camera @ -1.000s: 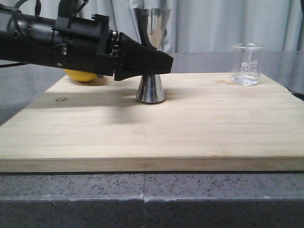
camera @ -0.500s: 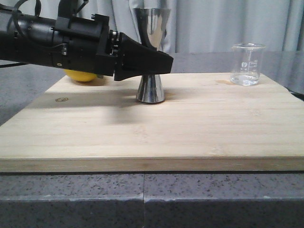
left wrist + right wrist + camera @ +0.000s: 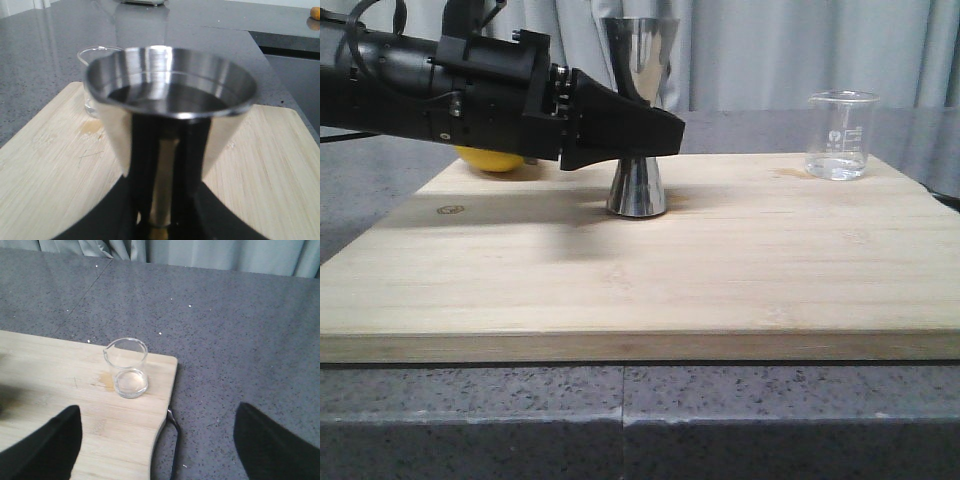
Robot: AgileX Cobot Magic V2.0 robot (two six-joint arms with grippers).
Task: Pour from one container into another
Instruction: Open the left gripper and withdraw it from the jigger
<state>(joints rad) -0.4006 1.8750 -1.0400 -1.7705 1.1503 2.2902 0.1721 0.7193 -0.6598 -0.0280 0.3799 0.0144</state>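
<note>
On the board (image 3: 650, 290), near the back, standing upright: the jigger (image 3: 638, 120). Hugging its thin waist, one finger each side, and closed on it: the left gripper (image 3: 655, 130). Sitting alone at the far right corner of the board, well apart from the jigger: the beaker (image 3: 840, 135), with only a little clear liquid at the bottom, if any. Peeking out behind the left arm: something round and yellow (image 3: 492, 159).

Looking like the step of holding the jigger steady, with the beaker already poured and set back down. Needing next, probably: the left gripper opening slowly to let go of the jigger, so nothing is spilling.

Showing only from the left wrist: dark liquid already sitting inside the jigger's top cup (image 3: 167, 97). Showing only from the right wrist: the right gripper hanging above the beaker (image 3: 126, 367), fingers spread wide, holding nothing. Missing from the front view: the right gripper.
</note>
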